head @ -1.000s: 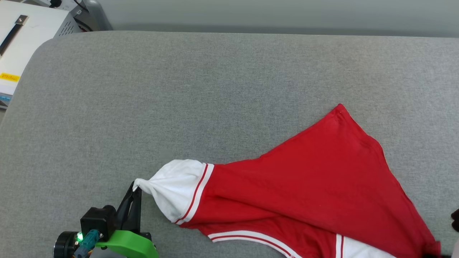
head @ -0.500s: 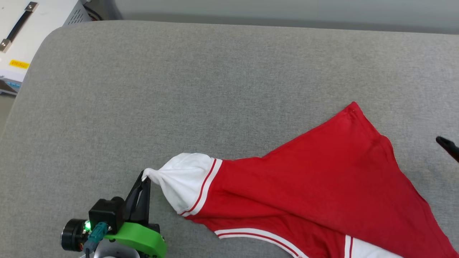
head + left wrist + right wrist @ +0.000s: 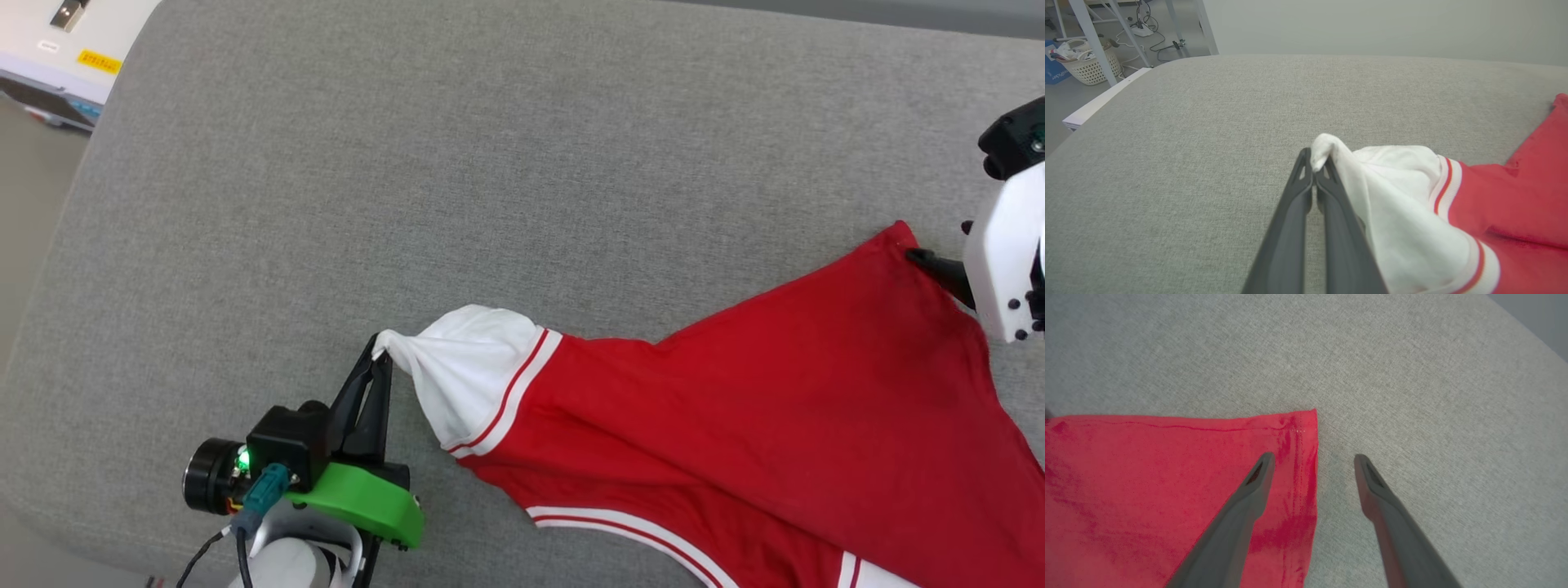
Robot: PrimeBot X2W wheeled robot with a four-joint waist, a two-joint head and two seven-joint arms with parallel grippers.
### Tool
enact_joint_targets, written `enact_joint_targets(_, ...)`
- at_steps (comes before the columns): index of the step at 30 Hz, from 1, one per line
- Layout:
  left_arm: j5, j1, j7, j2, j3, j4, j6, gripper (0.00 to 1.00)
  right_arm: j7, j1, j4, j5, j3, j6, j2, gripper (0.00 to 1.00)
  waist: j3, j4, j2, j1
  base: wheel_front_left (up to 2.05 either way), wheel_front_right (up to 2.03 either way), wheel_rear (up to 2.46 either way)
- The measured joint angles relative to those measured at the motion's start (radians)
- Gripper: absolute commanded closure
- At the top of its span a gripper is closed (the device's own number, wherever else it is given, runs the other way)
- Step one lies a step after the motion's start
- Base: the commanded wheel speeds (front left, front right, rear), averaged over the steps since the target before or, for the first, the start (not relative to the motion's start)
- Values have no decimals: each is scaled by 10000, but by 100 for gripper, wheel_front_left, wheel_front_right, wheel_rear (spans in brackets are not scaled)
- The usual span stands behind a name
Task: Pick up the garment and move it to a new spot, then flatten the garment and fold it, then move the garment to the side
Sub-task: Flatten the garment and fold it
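Left gripper point(image 3: 380, 353) pinches a white sleeve tip of the garment point(image 3: 735, 392), while the right gripper point(image 3: 1312, 457) stands open astride its red hem corner on the grey table point(image 3: 490, 163): flattening seems underway, with folding and setting aside yet to do.

The grey padded surface point(image 3: 506, 147) is lying open across its far and left stretches. The garment point(image 3: 735, 425) is covering the near right, and a white cabinet point(image 3: 49, 37) is standing beyond the far left corner.
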Motion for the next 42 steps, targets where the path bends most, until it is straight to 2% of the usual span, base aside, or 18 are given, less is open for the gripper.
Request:
enact_joint_targets(6,69,-211,-10,-242,-100,111,-42,100,-305,-526,1843,59,769,-12,736,0,434,341,0,0,0,0,0)
enact_joint_targets(9,69,-267,-15,-359,-134,232,-96,100,-219,-643,1981,140,1467,-25,470,0,549,465,0,0,0,0,0)
enact_joint_targets(10,69,-267,-15,-384,-136,268,-98,100,-221,-696,1969,245,1595,-56,401,17,566,483,0,0,0,0,0)
enact_joint_targets(11,69,-268,-17,-414,-128,320,-121,100,-357,-757,1962,328,1739,-63,334,100,567,479,0,0,0,0,0)
enact_joint_targets(13,69,-267,-19,-430,-121,370,-125,100,-702,-801,1983,378,1883,-61,278,100,547,443,0,0,0,0,0)
enact_joint_targets(20,125,-259,-88,-282,35,510,-151,100,-3436,-788,2057,587,2067,-6,380,100,44,189,0,0,0,0,0)
enact_joint_targets(24,157,-349,-90,-48,299,303,-184,100,-4945,-786,1578,1089,1741,-4,307,100,-417,-30,0,0,0,0,0)
enact_joint_targets(27,228,-915,-86,132,476,115,-293,100,-5760,-789,1124,1043,1476,-4,138,100,-748,-211,0,0,0,0,0)
enact_joint_targets(31,447,-2209,107,493,663,-138,-617,100,-6339,-842,665,790,941,-6,-35,100,-1029,-555,0,0,0,0,0)
enact_joint_targets(36,834,-4453,802,890,788,-328,-1156,100,-6447,-1506,157,343,134,-4,-2,100,-1008,-990,0,0,0,0,0)
enact_joint_targets(42,1239,-8353,1559,1058,805,303,-2243,100,-6284,-3583,280,-529,-890,-4,430,100,-315,-1304,0,1,0,0,0)
